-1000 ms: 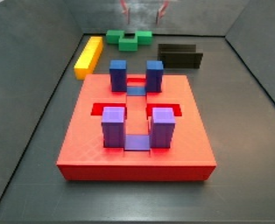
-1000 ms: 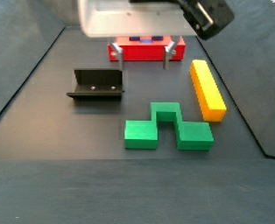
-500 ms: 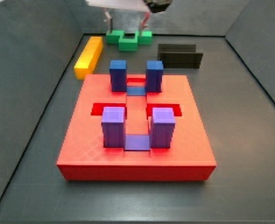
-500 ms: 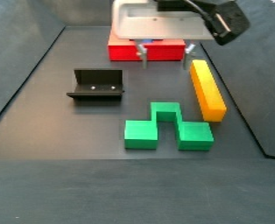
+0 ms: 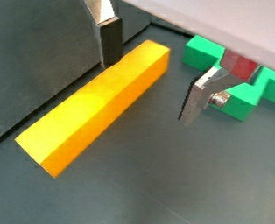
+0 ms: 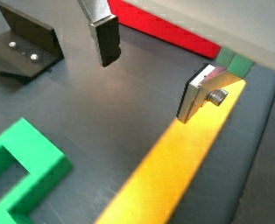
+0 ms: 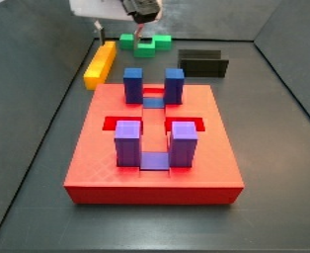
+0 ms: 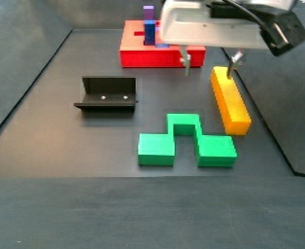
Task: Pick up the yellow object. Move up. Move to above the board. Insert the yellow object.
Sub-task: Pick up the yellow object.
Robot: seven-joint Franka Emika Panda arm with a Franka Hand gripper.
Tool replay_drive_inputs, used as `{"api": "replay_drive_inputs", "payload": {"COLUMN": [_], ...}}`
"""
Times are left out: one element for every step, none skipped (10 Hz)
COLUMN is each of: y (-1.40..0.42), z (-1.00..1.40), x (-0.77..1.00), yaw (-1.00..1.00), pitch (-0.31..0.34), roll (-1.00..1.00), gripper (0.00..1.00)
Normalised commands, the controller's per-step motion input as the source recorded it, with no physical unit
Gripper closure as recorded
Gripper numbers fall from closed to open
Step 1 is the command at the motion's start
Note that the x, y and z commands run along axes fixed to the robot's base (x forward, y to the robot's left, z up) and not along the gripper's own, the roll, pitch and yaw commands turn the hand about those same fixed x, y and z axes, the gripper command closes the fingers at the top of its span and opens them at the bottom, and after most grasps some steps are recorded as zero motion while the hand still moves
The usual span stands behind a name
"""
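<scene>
Now | gripper (image 5: 151, 74) open, empty | one finger above yellow object (image 5: 96, 107) middle | board (image 8: 152, 56) near

The yellow bar (image 5: 95, 109) looks like smooth plastic with a soft sheen, as does the green block (image 8: 183, 142) near it, and the red board (image 7: 151, 148) beyond has a finely ribbed, matt plastic top with glossier blue posts (image 7: 127, 140). The gripper (image 6: 154, 66), one finger above the bar's middle, has bare brushed-metal jaws with matt dark pads (image 6: 105, 41) under a glossy white housing. The black fixture (image 8: 106, 94) beside the block is matt with small bright screws, and the floor (image 8: 78, 185) is dark and matt.
</scene>
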Motion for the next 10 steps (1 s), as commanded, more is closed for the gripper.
{"api": "replay_drive_inputs", "payload": {"y": [0.11,0.19,0.24,0.09,-0.06,-0.30,-0.22,-0.03,0.04,0.09], "z": [-0.19,-0.15,-0.12,-0.13,-0.26,-0.43,-0.30,-0.19,-0.25,-0.29], "x": [-0.23,-0.20,-0.27,-0.47,-0.46,-0.28,-0.07,0.05,0.20,0.13], "yaw": [0.20,0.25,0.27,0.15,0.07,0.08,0.13,0.19,0.23,0.21], "pitch": [-0.209,-0.210,-0.204,-0.196,-0.167,-0.139,-0.084,0.000,0.000,0.000], "roll": [0.00,-0.03,-0.06,-0.07,0.00,0.07,0.06,0.00,0.00,0.01], "gripper": [0.00,0.00,0.00,0.00,0.00,0.00,0.00,0.00,0.00,0.00]}}
